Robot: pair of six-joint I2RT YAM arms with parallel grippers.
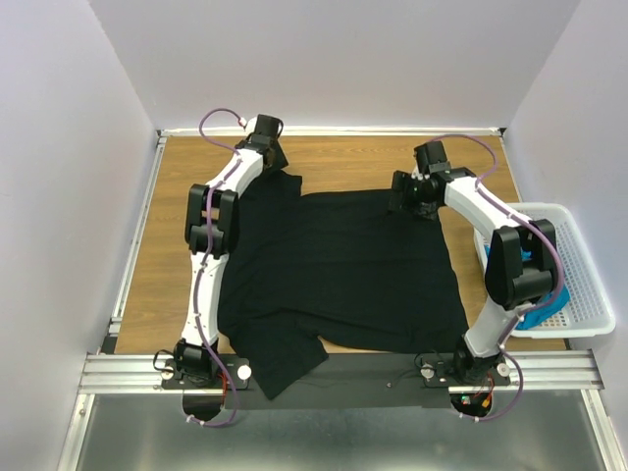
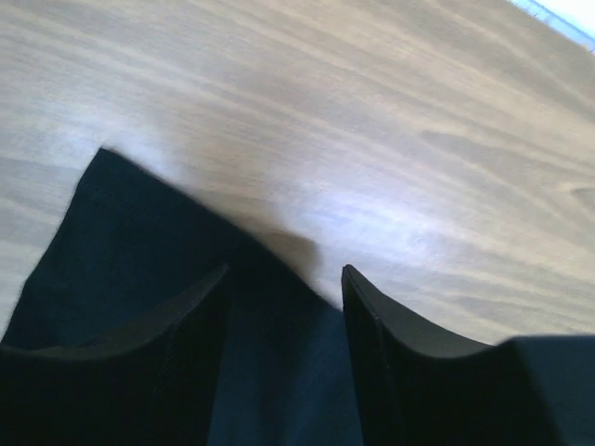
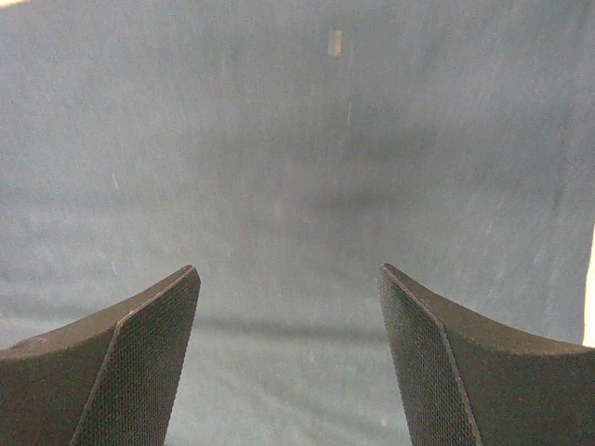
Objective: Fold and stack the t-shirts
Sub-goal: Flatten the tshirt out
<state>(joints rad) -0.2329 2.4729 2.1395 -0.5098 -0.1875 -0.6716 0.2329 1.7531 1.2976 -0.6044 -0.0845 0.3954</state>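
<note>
The black t-shirt [image 1: 339,275] lies spread open and mostly flat on the wooden tabletop [image 1: 177,226], with only faint wrinkles across its body. One sleeve juts out at its far left corner. Another sleeve, at its near left corner, droops over the tabletop's edge onto the metal rail [image 1: 549,371] where the arms are bolted.

The left hand [image 1: 273,152] sits at the shirt's far left corner, by the jutting sleeve. In the left wrist view the left hand [image 2: 284,269] has its two fingers [image 2: 186,353] standing apart with a clear gap. A pointed corner of the shirt [image 2: 139,251] lies under and between them on the bare wood [image 2: 372,121]. The fingers are not pinched together on the cloth, so this hand is open.

The right hand [image 1: 410,196] hovers at the shirt's far right corner. In the right wrist view the right hand [image 3: 288,268] has its fingers [image 3: 139,353] spread wide. Dark cloth [image 3: 297,139] fills nearly everything beyond them. Nothing is held between them, so this hand is open too.

Beyond the shirt's right side, past the right arm, stands a white lattice basket [image 1: 589,294] at the tabletop's edge. The teal-blue t-shirt [image 1: 543,312] lies bunched in the end of the basket nearest the shirt's near right corner, partly hidden by the arm.
</note>
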